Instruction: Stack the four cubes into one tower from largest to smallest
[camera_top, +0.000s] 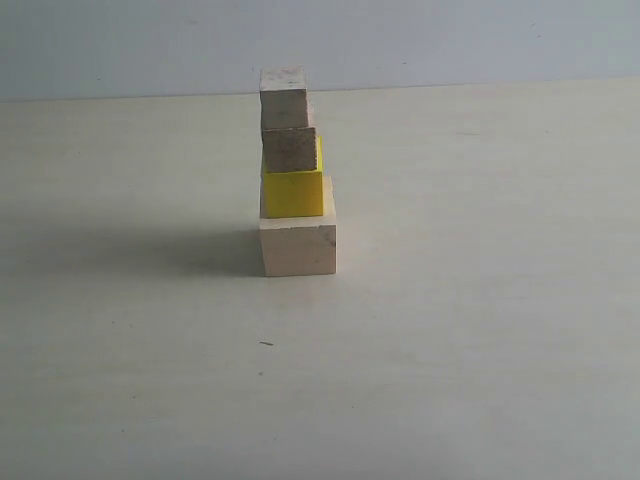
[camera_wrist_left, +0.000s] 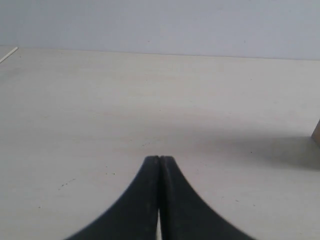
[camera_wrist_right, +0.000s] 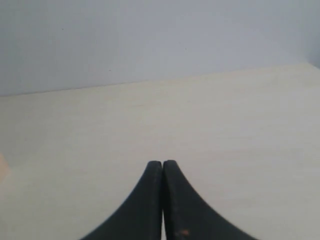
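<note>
Four cubes (camera_top: 293, 192) stand as one tower (camera_top: 290, 150) on the tabletop (camera_top: 480, 330), the widest pale block lowest for steadiness, then yellow, grooved, and small pale on top, slightly off-centre. Both the left hand (camera_wrist_left: 159, 159) and right hand (camera_wrist_right: 162, 163) are pressed together, empty, clear of it, so stacking looks finished.
</note>
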